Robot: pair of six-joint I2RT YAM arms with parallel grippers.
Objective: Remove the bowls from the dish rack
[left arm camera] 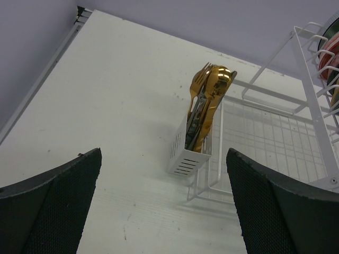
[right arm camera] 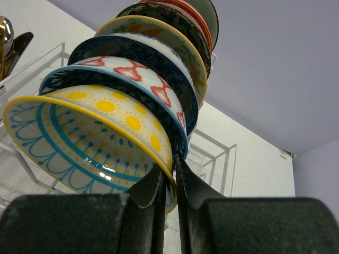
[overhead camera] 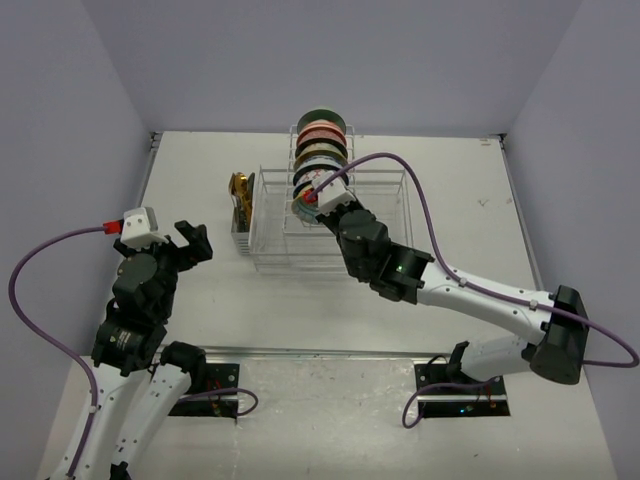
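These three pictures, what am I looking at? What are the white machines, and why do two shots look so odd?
The wide picture is from a camera above a white table. It shows two jointed robot arms bolted at the near edge.

The other two pictures come from small cameras on the arms' wrists, so each sees its own dark fingers up close.

On the table sits a white wire dish rack with a row of patterned bowls standing on edge. A small holder of gold cutlery hangs at its side.

The right end effector has closed on the rim of the nearest bowl, the yellow-rimmed bowl. The left end effector is open, holds nothing, and looks at the cutlery.
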